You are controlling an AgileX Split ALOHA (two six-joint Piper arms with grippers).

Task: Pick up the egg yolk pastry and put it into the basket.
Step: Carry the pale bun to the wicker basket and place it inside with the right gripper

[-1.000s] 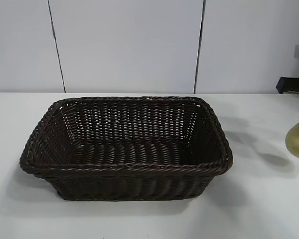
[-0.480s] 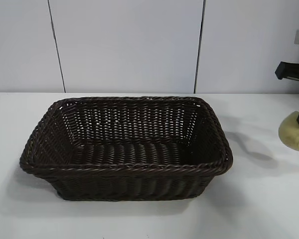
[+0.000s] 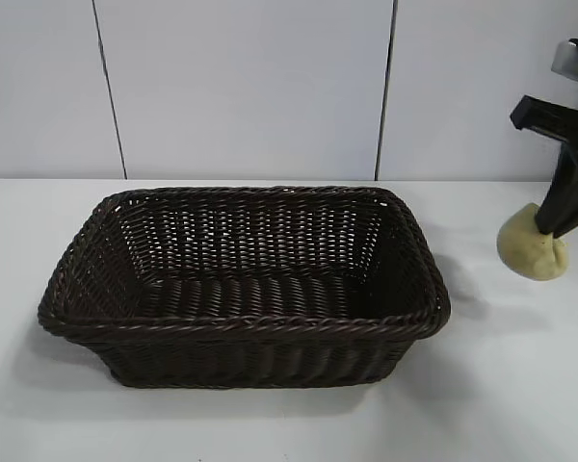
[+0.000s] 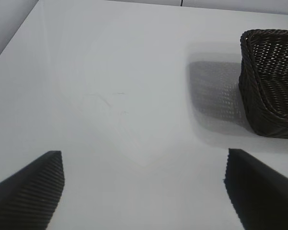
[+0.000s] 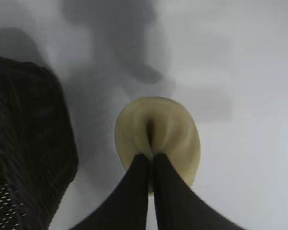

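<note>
The egg yolk pastry (image 3: 530, 254), a small pale yellow dome, hangs a little above the white table to the right of the basket (image 3: 241, 326). My right gripper (image 3: 557, 231) is shut on it from above, pinching a crease into its top. In the right wrist view the two dark fingers meet on the pastry (image 5: 170, 127) at the right gripper (image 5: 151, 157), with the basket's wall (image 5: 24, 143) close beside. The dark woven basket is empty. My left gripper (image 4: 143, 155) stands open over bare table, with a corner of the basket (image 4: 273, 96) farther off.
A white table (image 3: 501, 395) carries everything, with a pale panelled wall (image 3: 241, 87) behind. The pastry's shadow (image 3: 467, 300) falls between the pastry and the basket's right rim.
My right gripper has risen and moved left toward the basket, carrying the pastry up off the table. The basket and the left arm have stayed put.
</note>
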